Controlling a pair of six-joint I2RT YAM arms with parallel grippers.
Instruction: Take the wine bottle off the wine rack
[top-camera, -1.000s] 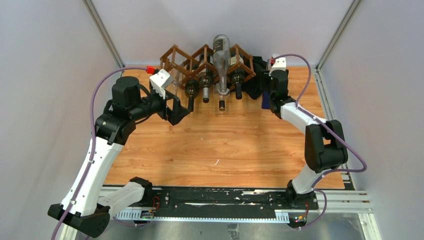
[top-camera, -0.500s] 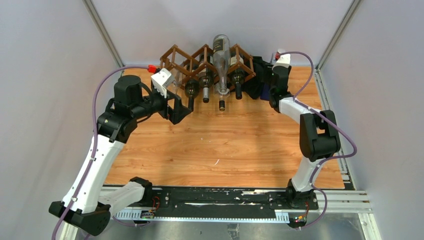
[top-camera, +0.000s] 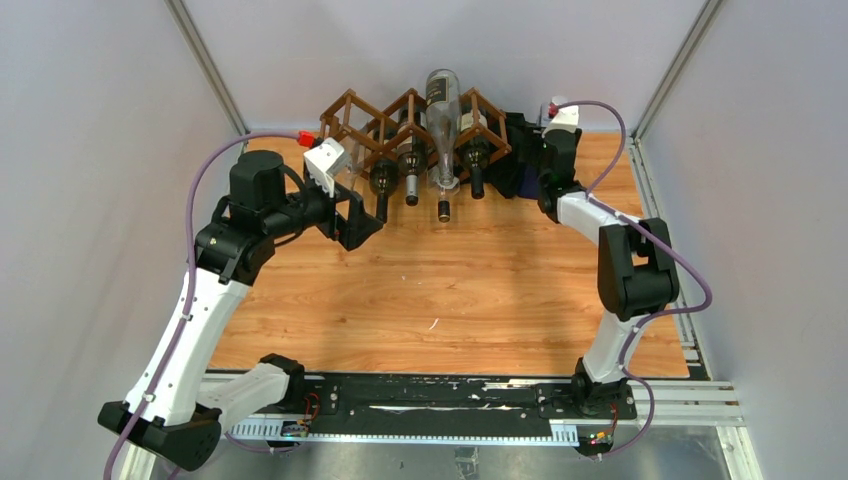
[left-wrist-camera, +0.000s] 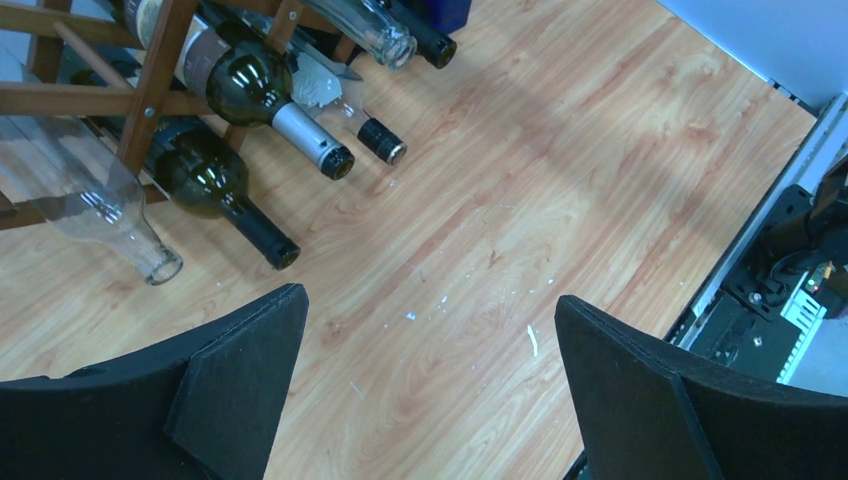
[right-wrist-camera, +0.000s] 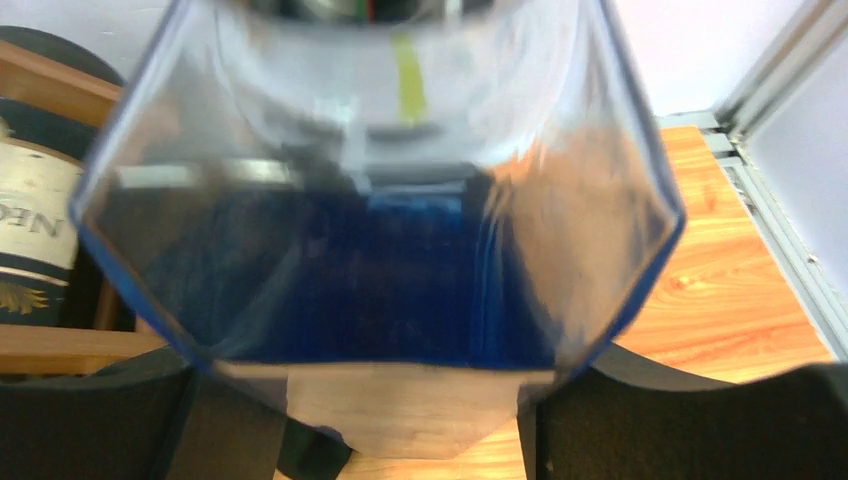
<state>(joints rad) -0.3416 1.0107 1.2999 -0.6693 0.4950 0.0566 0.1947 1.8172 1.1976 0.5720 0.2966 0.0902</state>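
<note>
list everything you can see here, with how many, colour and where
wine rack: one, dark brown wood, far edge of the table, middle
clear bottles: two, colourless, one at the rack's left end, one on top at its middle
dark bottles: three, green-black, in the rack's cells, necks toward the arms
black-capped neck: one, pokes out below the upper clear bottle, body hidden
blue container: one, clear walls with blue inside, at the rack's right end, between the right tool's fingers
table: one, orange-brown wood grain
arms: two, white and black, bases at the near edge
left tool: one, black, open, empty, above the table near the rack's left end
right tool: one, black, opening around the blue container
</note>
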